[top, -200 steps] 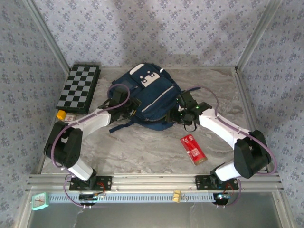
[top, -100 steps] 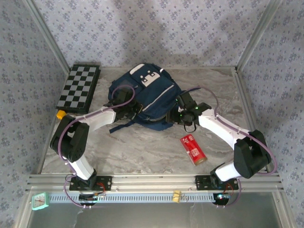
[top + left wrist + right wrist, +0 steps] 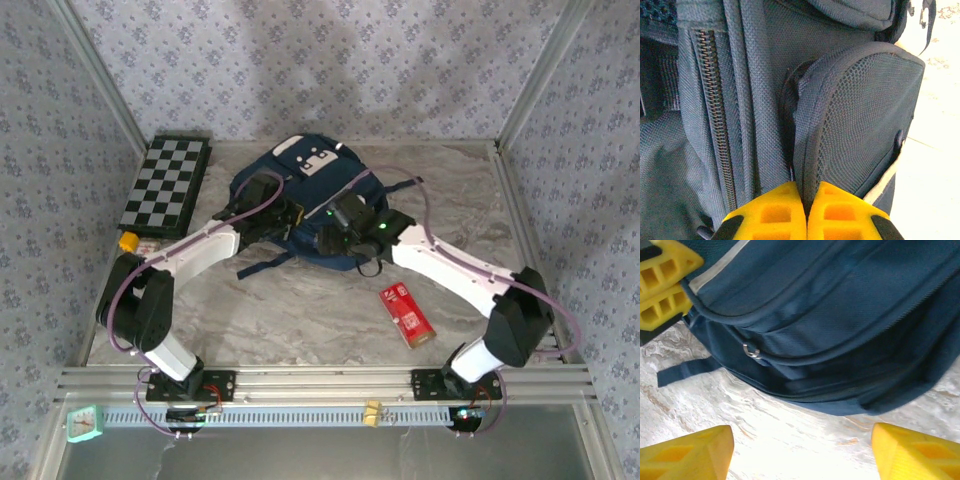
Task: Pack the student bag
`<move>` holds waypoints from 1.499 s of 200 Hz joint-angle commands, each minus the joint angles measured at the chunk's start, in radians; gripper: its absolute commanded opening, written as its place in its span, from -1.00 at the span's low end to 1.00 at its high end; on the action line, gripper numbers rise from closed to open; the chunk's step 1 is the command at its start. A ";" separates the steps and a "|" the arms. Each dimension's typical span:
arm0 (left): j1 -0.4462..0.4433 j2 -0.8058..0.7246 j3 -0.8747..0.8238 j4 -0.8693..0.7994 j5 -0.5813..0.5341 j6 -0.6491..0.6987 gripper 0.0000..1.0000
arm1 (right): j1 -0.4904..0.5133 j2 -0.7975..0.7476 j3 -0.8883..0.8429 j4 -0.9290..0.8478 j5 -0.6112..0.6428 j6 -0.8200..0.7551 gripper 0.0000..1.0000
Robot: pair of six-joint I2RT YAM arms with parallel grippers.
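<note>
A grey marble tabletop sits between blue patterned walls. The left gripper is clamped tight on the edge of a mesh-padded flap of the student bag, at the bag's left side. The right gripper hangs with its jaws wide apart over bare marble, holding nothing, with the bag's lower edge just beyond its fingertips. The bag lies mid-table toward the back, with a checkerboard to its left and a red packet at its near right.

Marble table carries student bag, chessboard, red packet
</note>
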State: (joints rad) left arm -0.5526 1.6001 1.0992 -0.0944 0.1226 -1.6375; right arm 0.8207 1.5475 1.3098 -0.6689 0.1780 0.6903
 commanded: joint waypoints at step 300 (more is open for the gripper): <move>0.021 -0.109 0.013 -0.062 -0.086 -0.053 -1.00 | 0.043 -0.030 -0.226 0.370 0.055 -0.329 -0.17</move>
State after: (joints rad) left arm -0.5453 1.5459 1.1057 -0.1429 0.0818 -1.6726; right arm 0.8825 1.5578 1.1210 -0.3275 0.4179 0.4808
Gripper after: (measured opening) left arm 0.058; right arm 0.421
